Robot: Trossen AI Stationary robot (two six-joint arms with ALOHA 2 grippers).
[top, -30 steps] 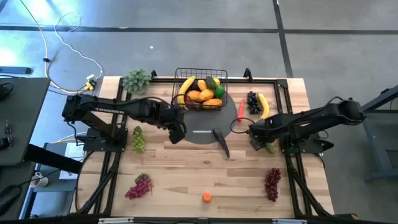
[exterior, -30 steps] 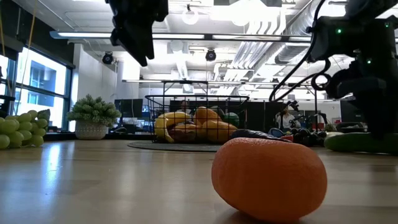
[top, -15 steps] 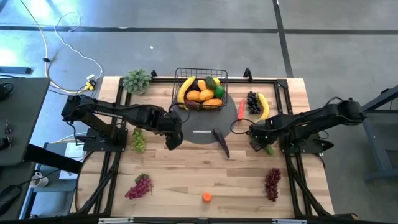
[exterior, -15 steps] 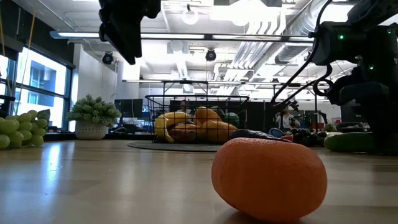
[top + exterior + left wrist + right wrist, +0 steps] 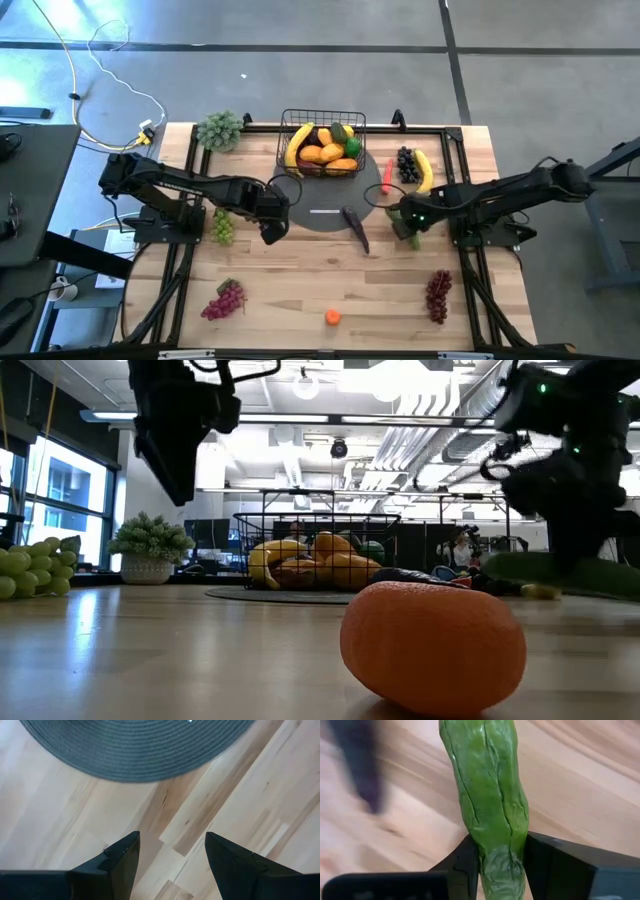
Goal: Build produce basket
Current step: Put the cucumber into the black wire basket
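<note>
The right gripper (image 5: 496,865) is clenched on the green cucumber (image 5: 487,800); in the right wrist view both dark fingers (image 5: 547,860) press against its lower end, and it juts out past them above the wood. From above, this gripper (image 5: 405,217) sits right of centre in the frame, just off the right rim of the dark round mat (image 5: 322,222), with the cucumber (image 5: 413,236) showing only as a bit of green under the wrist. In the low view the cucumber (image 5: 560,572) looks clear of the bench (image 5: 290,280), though blur there makes that uncertain.

The left gripper (image 5: 268,222) hangs at the mat's left edge, its fingers (image 5: 120,862) parted and grasping nothing, bare wood and the mat's rim (image 5: 135,750) beyond them.

The basket (image 5: 322,146) stands at the upper middle of the overhead frame, on the mat's far edge, holding a banana (image 5: 297,146), orange mangoes (image 5: 330,153) and something green. Loose on the bench lie an eggplant (image 5: 355,227) on the mat, a red chili (image 5: 387,175), dark grapes (image 5: 405,163) beside a second banana (image 5: 425,170), green grapes (image 5: 222,225) at left, two reddish grape bunches (image 5: 225,299) (image 5: 438,295) lower down, and a small orange fruit (image 5: 332,317) at the bottom centre.
</note>
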